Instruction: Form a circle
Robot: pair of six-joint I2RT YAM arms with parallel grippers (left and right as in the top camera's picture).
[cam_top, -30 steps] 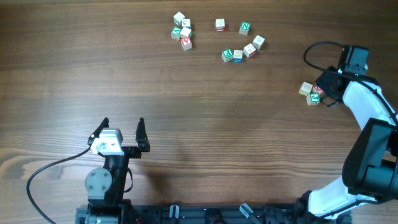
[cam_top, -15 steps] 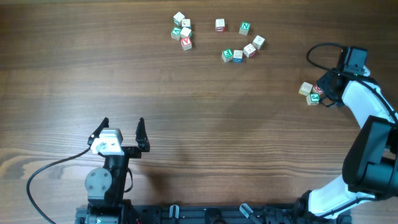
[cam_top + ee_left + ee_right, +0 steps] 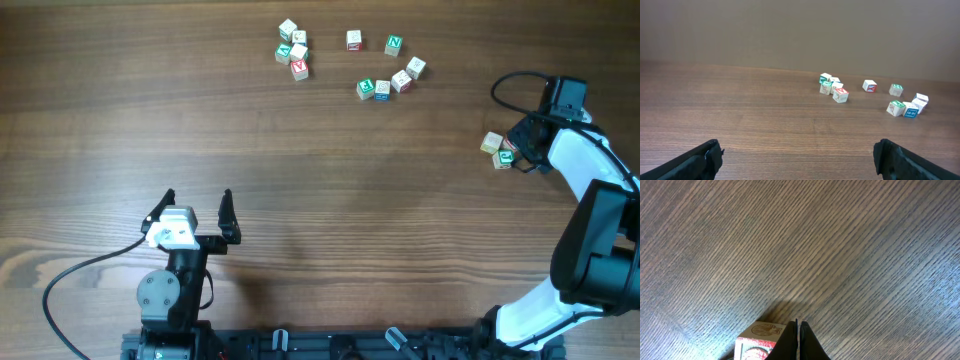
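Right pincer (image 3: 797, 330) is recorded clenched on nothing, a red-printed block (image 3: 760, 339) lying just beside its tips; left pincer (image 3: 196, 200) is found released, other blocks (image 3: 382, 89) scattered well ahead of it.

Dark brown wooden table (image 3: 340, 200), fine grain running side to side and filling the overhead view edge to edge. Smooth and matt, evenly lit from above, with only soft, short shadows. Beyond the far edge, in the left wrist view, a plain grey-brown wall (image 3: 790, 30), flat and unmarked, meeting the tabletop in a straight line. Up close in the right wrist view, grain slanting across, with a paler sheen toward the lower left.
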